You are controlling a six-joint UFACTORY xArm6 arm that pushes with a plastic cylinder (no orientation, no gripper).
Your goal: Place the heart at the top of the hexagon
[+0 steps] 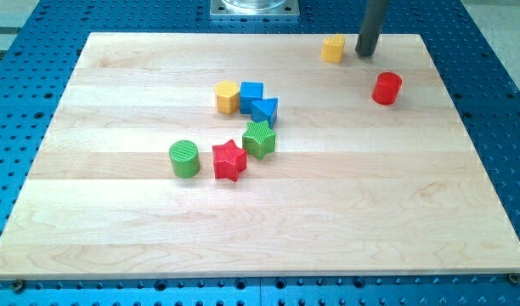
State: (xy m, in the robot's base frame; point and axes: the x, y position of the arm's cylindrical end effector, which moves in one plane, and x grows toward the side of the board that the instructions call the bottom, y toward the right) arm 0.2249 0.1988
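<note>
A small yellow heart (332,48) lies near the view's top edge of the wooden board, right of centre. A yellow hexagon (228,97) lies lower and to the left, near the board's middle, touching a blue cube (251,93). My tip (365,53) rests on the board just right of the heart, a small gap apart from it. The rod rises out of the view's top.
A blue triangle (264,110) sits below the blue cube. A green star (259,139), a red star (228,160) and a green cylinder (184,158) lie below it. A red cylinder (387,87) lies at the right, below my tip. The wooden board (413,212) lies on a blue perforated table.
</note>
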